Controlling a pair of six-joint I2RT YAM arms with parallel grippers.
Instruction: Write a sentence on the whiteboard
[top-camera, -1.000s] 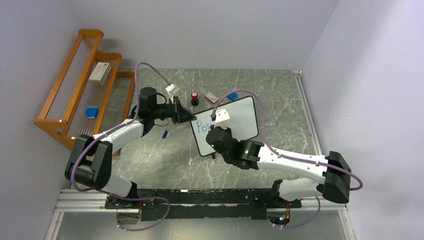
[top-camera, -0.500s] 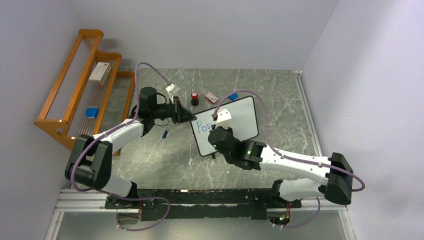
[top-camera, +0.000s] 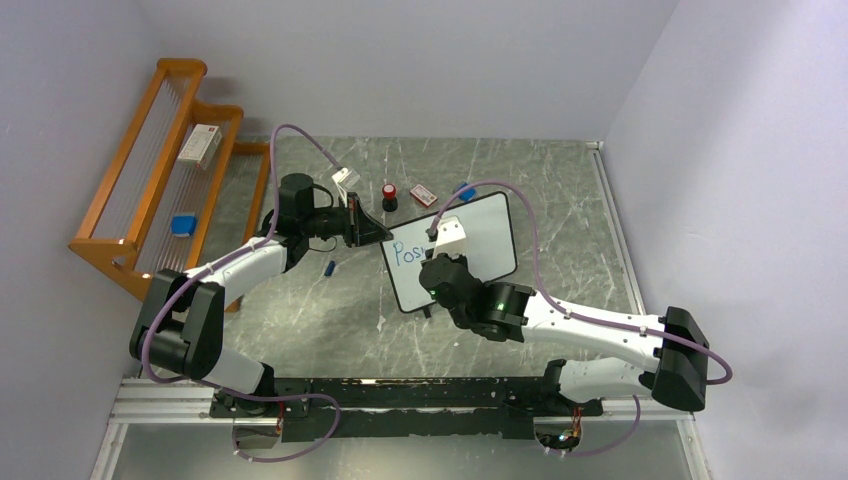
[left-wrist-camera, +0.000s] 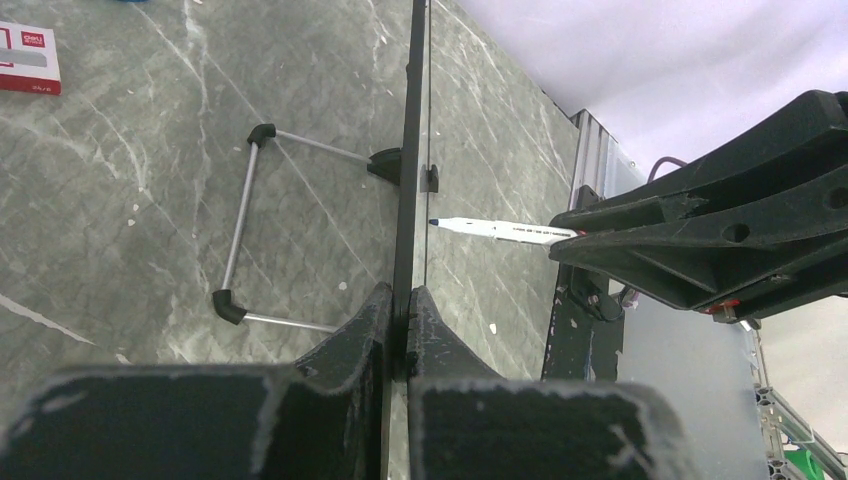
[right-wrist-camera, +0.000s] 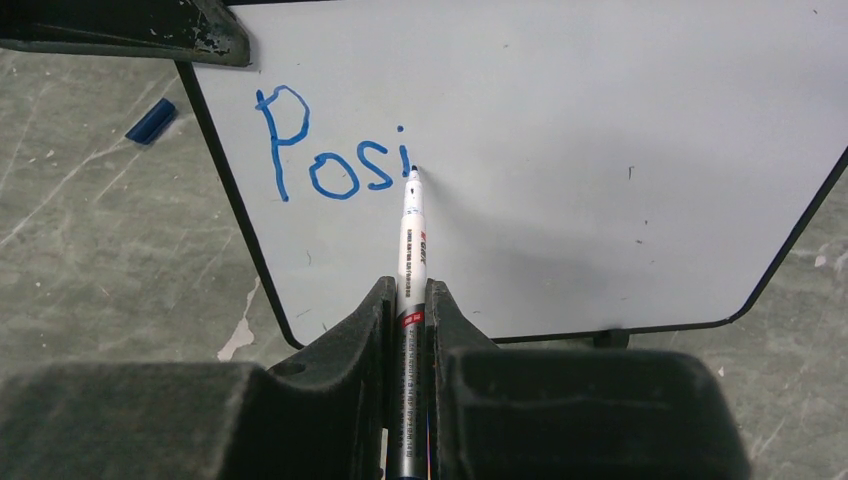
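Since 1.0 s ago: sentence (right-wrist-camera: 340, 165) reads "Posi" (was "Pos"). Right arm has shifted slightly rightward, left arm unmoved.

Right gripper (right-wrist-camera: 410, 290) is clamped on the marker (right-wrist-camera: 411, 250), tip touching the whiteboard (top-camera: 485, 225) just right of the "i". Left gripper (left-wrist-camera: 398, 295) pinches the whiteboard's left edge (board propped on wire stand (left-wrist-camera: 245, 220)).

Bare white surface lies right of and below the letters. A blue cap (right-wrist-camera: 152, 120) lies on the table (top-camera: 300, 300), left of the frame.

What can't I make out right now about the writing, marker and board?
- Top external: the white right wrist camera covers the blue handwriting past "Pos".
- Left wrist: the black-framed glossy whiteboard shows edge-on, its writing face unseen.
- Right wrist: the white marker pen's rear is hidden between the right gripper's fingers; the whiteboard's top edge is cut off.
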